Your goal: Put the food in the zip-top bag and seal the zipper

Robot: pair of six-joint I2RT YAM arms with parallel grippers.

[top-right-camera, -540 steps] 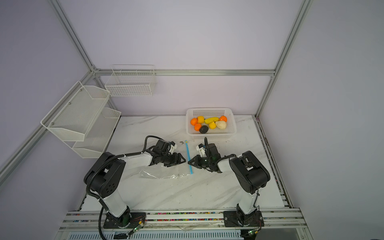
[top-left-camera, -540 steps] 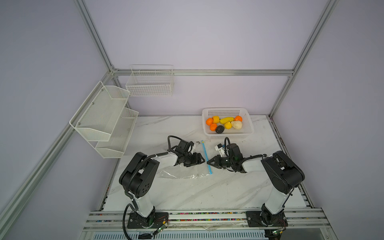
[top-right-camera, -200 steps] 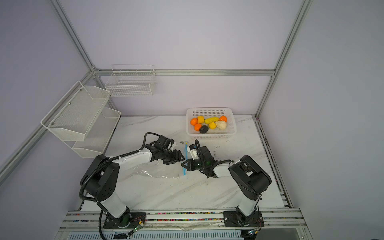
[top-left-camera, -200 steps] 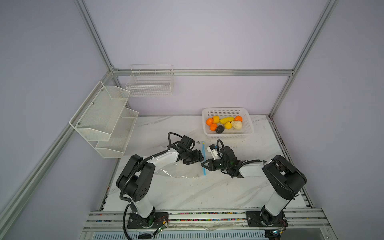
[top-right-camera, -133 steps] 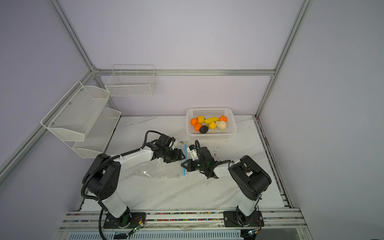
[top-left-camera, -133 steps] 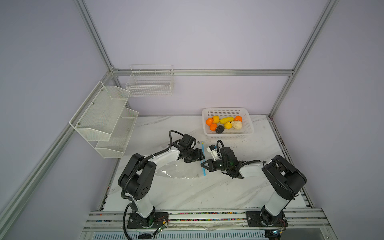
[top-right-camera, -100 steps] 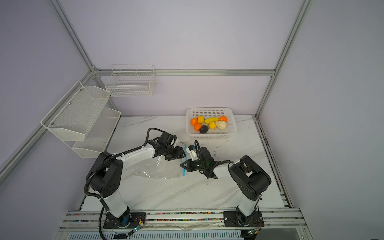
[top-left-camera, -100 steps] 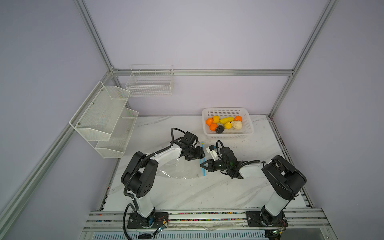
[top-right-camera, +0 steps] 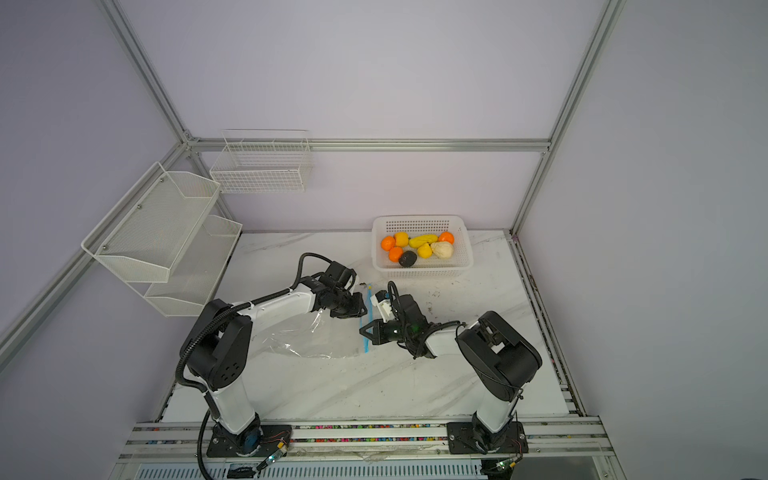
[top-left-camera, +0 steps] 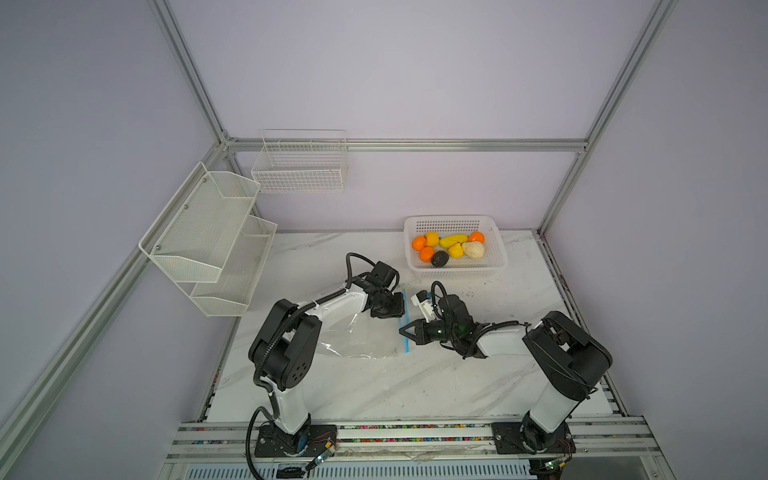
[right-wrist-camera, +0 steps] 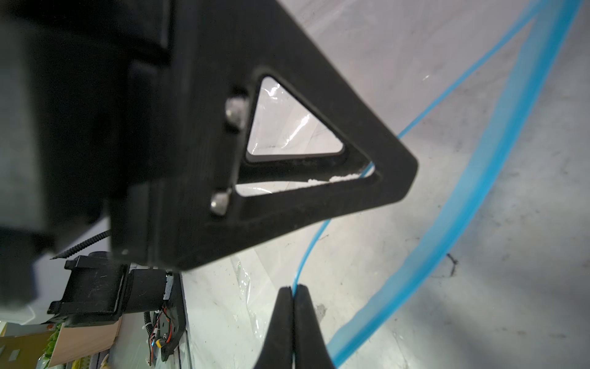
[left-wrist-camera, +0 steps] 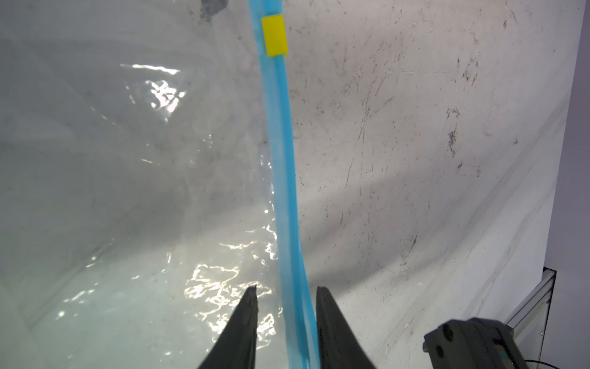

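Astride the zipper (left-wrist-camera: 284,159), left hand (left-wrist-camera: 287,289), jaws apart.

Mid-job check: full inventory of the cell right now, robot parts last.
zip-top bag: one, clear, flat on the table between the arms
zipper: one, light blue, along the bag's edge nearest the right arm
slider: one, yellow, at the zipper's end toward the basket
food: eight pieces (three orange, three yellow, one cream, one dark), in the basket
basket: one, white, back right of table
table: one, white marble, under everything
mesh shelf: one, white, two tiers, left wall
wire rack: one, white, back wall
left gripper: one, black, fingers apart, straddling the zipper
right gripper: one, black, fingers shut on one zipper lip
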